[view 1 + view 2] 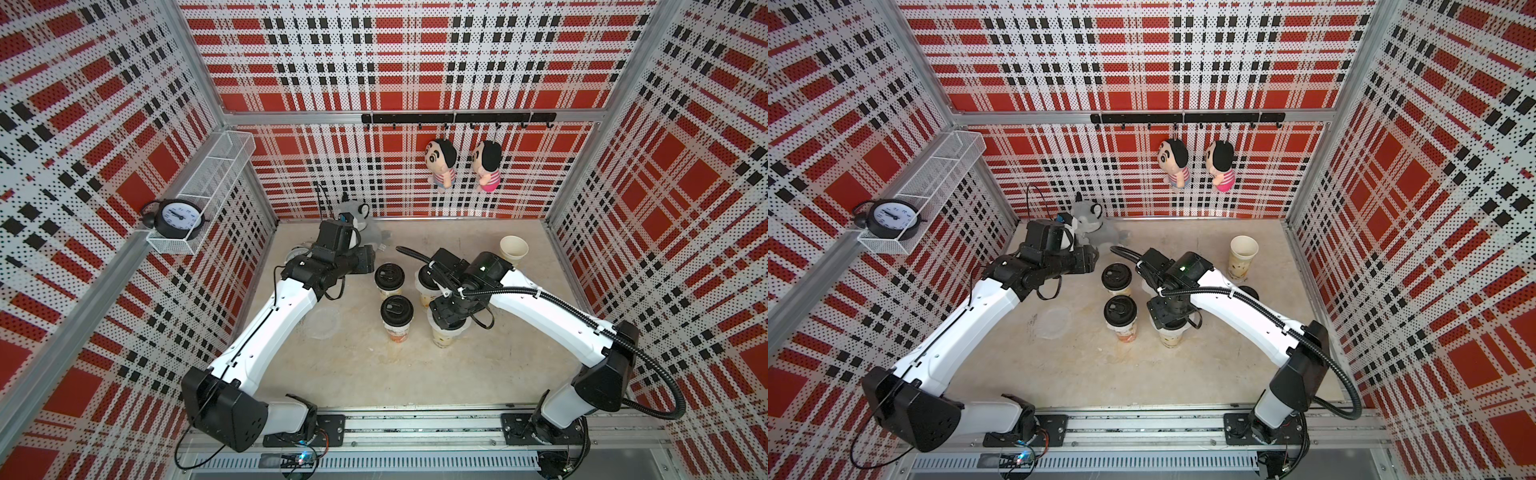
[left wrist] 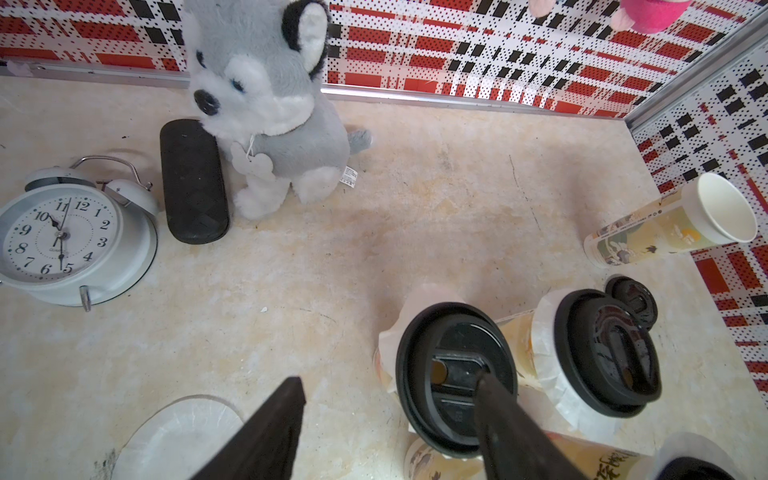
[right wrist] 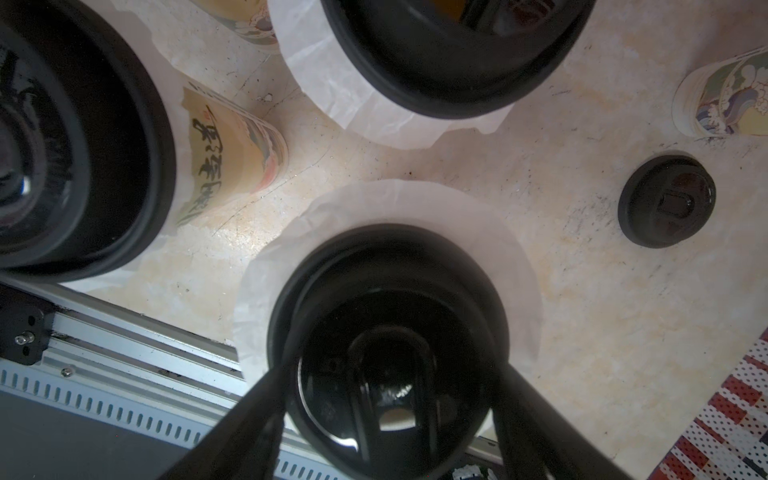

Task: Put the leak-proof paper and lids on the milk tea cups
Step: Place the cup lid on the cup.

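Note:
Four milk tea cups stand in a cluster mid-table. All of them [image 1: 389, 277] [image 1: 397, 311] show black lids with leak-proof paper pinched under the rims. My right gripper [image 3: 390, 370] hangs over the front right cup [image 1: 444, 337]. Its jaws are open, one on each side of that cup's black lid [image 3: 386, 282], and paper [image 3: 415, 195] pokes out all round it. A fifth cup [image 1: 514, 248] stands uncovered at the back right. One loose sheet of paper [image 1: 320, 324] lies on the table beside my left arm. My left gripper [image 2: 390, 380] is open and empty, just left of the back left cup [image 2: 457, 374].
A loose black lid [image 1: 1248, 293] lies near the uncovered cup. A grey husky plush [image 2: 270, 104], a black case [image 2: 193, 183] and a white alarm clock [image 2: 62, 245] sit at the back left. Two dolls [image 1: 440, 162] hang on the back wall. A metal rail [image 1: 415, 424] runs along the front edge.

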Controlling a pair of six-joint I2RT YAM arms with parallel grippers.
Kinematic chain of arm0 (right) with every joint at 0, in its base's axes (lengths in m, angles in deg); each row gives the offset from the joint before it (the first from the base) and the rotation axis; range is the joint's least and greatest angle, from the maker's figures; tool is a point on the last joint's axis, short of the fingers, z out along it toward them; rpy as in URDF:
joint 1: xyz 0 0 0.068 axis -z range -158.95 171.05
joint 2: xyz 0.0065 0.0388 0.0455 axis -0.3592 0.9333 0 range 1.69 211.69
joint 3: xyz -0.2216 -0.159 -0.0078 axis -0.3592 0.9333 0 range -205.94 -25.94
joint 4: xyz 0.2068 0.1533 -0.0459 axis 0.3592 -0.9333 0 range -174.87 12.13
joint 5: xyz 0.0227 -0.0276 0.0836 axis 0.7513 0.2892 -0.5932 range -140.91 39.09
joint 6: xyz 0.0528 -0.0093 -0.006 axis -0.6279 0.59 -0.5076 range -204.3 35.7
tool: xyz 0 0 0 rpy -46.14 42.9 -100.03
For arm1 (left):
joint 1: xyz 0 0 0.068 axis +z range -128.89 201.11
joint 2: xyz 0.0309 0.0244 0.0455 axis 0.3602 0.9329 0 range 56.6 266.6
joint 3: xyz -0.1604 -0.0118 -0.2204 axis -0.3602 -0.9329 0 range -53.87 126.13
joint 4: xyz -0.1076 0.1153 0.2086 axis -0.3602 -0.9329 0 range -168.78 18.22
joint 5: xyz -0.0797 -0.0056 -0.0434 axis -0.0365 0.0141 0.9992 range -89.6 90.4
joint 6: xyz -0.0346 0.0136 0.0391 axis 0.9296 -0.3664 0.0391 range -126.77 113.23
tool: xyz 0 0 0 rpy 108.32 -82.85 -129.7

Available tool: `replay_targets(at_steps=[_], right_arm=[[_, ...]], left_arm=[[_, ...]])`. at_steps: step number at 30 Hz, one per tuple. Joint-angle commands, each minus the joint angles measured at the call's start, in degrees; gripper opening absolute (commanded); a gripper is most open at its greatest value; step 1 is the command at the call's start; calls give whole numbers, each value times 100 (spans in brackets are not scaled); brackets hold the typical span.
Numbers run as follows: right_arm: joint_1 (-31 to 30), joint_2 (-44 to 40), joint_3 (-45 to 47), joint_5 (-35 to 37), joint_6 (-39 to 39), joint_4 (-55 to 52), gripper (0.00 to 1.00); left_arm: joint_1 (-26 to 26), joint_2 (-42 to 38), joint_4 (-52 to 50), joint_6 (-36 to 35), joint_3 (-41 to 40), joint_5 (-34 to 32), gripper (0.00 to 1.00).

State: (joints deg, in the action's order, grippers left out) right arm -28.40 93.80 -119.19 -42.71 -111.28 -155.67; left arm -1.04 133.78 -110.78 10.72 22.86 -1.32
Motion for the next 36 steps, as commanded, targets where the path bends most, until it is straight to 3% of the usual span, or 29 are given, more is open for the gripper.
replay_targets(at_steps=[1,22,27,36], right_arm=[[-47,-164,-5,82,-62,2,81],[-8,-366,-552,175,-318,34,86],[592,-818,-682,210,-519,308,87],[2191,-1713,383,-318,-236,770,83]], left_arm=[[38,-134,59,-94,-61,63,69],[-81,-140,-153,-108,196,94,67],[-899,150,-832,-248,849,-482,66],[-2510,1258,-2098,-141,1922,-1051,62]])
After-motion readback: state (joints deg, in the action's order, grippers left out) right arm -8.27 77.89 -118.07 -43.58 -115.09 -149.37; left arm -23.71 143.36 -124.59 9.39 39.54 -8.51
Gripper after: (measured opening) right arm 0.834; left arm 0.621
